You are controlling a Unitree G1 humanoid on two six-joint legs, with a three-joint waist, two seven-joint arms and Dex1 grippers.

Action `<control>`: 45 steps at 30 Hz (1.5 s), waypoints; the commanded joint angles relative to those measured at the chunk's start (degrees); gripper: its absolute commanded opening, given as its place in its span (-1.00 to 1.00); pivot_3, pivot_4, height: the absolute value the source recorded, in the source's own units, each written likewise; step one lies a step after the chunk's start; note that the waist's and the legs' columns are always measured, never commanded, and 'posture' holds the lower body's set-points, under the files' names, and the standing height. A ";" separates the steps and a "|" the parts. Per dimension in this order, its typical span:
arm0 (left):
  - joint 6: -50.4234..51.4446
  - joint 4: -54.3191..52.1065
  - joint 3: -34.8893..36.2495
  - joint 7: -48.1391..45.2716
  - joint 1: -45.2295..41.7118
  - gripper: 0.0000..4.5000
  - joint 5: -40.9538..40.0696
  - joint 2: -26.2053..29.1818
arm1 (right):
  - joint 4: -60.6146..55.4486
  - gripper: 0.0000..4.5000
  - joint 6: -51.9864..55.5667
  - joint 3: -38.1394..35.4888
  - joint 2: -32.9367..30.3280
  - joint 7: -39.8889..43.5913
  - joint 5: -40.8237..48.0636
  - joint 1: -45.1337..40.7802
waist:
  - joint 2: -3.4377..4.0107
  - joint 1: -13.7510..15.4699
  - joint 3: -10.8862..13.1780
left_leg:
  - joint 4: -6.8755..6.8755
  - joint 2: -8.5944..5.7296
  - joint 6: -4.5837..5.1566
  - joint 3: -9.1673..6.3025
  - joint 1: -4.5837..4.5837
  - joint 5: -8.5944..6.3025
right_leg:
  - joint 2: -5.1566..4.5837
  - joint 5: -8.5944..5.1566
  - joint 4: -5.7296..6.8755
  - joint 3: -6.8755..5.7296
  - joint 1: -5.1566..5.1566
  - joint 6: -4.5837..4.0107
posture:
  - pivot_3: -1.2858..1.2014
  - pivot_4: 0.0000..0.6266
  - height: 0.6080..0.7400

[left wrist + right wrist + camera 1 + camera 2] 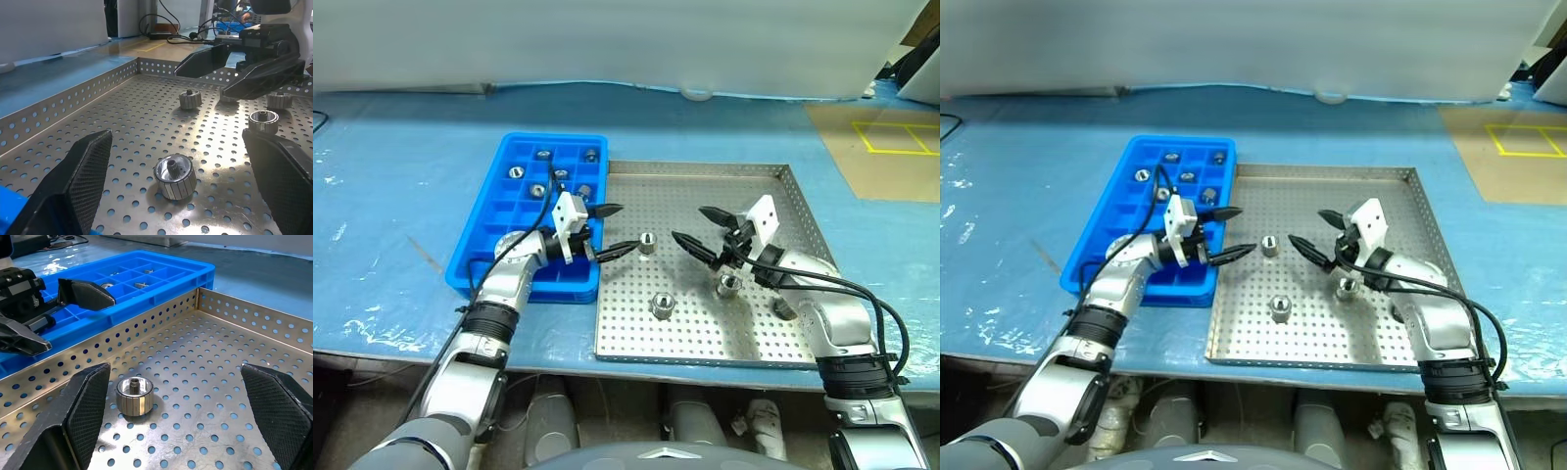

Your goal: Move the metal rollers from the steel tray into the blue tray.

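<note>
1. Black two-fingered claws are being held wide apart on both arms, and nothing is being gripped: the left gripper (pixel 611 230) and the right gripper (pixel 697 225) are facing each other over the steel tray (pixel 781 172).
2. One metal roller (pixel 647 242) is being flanked by the two claws, seemingly so that either can close on it next; in the left wrist view it is lying between that claw's fingers (pixel 78 176).
3. Four more rollers are being left on the perforated floor: one (pixel 662 305) nearer the front rim, another (pixel 728 285) under the right claw, a third (pixel 781 307) beside the right forearm, a fourth mostly hidden behind the right claw.
4. The blue tray (pixel 478 240) is sitting just beside the steel tray, several rollers (pixel 516 171) already resting in its far compartments.
</note>
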 commanded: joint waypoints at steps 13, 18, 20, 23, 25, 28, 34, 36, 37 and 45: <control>0.39 -0.88 -0.74 -0.39 -0.86 0.98 0.07 -0.38 | -3.32 0.99 -0.56 -1.69 -0.48 -0.97 0.67 0.70 | 0.00 0.02 0.00 | 0.01 0.00 0.00 0.00 0.00 0.00 | 0.00 0.00 0.02 0.00 0.00 0.00 | -0.11 -0.52 1.00; 0.38 -0.33 0.07 -0.14 -1.85 0.98 -0.84 -1.27 | -3.92 0.99 0.85 -2.28 -0.68 -1.65 1.53 0.37 | 0.00 0.11 0.00 | 0.04 0.00 0.00 0.00 0.00 0.00 | -0.01 0.00 0.04 0.00 0.01 0.00 | -0.13 -0.52 1.00; 0.12 0.32 0.62 0.16 -2.58 0.98 -1.18 -1.79 | -4.08 0.99 0.40 -2.84 -0.68 -1.97 1.64 0.33 | 0.00 0.17 0.00 | 0.04 -0.02 0.00 0.00 0.00 0.00 | -0.02 0.00 0.04 0.00 0.02 0.00 | -0.13 -0.52 1.00; -0.55 1.65 0.83 0.43 -3.50 0.98 -0.80 -2.19 | -4.60 0.99 0.00 -2.98 -0.83 -1.84 1.66 0.81 | 0.00 0.02 0.00 | 0.05 -0.02 0.00 0.00 0.00 0.00 | -0.02 0.00 0.04 0.00 0.02 0.00 | -0.13 -0.52 1.00; -0.84 2.01 0.62 0.21 -3.67 0.98 -0.55 -2.23 | -5.00 0.99 0.04 -3.03 -0.77 -1.89 1.64 1.13 | 0.00 -0.08 0.00 | 0.04 -0.01 0.00 0.00 0.01 0.00 | -0.01 0.00 0.04 0.00 0.01 0.00 | -0.13 -0.52 1.00; -0.90 2.60 0.45 0.03 -4.09 0.98 -0.51 -2.40 | -5.26 0.99 -0.02 -3.00 -0.67 -1.99 1.29 1.57 | 0.00 -0.26 0.00 | 0.03 0.00 0.00 0.00 0.01 0.00 | 0.00 0.00 0.03 0.00 -0.01 0.00 | -0.14 -0.52 1.00; -0.69 3.92 -0.86 -0.74 -4.35 0.98 0.73 -2.53 | -6.03 0.99 0.23 -2.81 -1.06 -2.39 0.30 3.00 | 0.00 -0.20 0.00 | 0.05 -0.01 0.00 0.00 0.01 0.00 | 0.00 0.00 0.04 0.00 0.01 0.00 | -0.16 -0.52 1.00; -0.84 4.35 -0.99 -0.69 -4.59 0.98 1.04 -2.75 | -6.42 0.99 0.40 -2.90 -1.21 -2.36 0.26 3.52 | 0.00 -0.21 0.00 | 0.05 -0.01 0.00 0.00 0.03 0.00 | -0.01 0.00 0.05 0.01 0.03 0.00 | -0.16 -0.52 1.00; -0.80 4.47 -0.97 -0.67 -4.78 0.98 1.04 -2.93 | -6.54 0.99 0.45 -2.88 -1.29 -2.37 0.23 3.68 | 0.00 -0.22 0.00 | 0.05 -0.01 0.00 0.00 0.03 0.00 | -0.01 0.00 0.05 0.01 0.04 0.00 | -0.16 -0.52 1.00; -0.49 9.83 -3.24 -0.37 -9.11 0.98 4.91 -3.87 | -5.96 0.99 -0.36 -1.66 -1.07 -2.97 -1.51 4.07 | 0.00 -0.21 0.00 | 0.06 -0.01 0.00 0.00 0.04 0.00 | -0.01 0.00 0.05 0.01 0.04 0.00 | -0.18 -0.52 1.00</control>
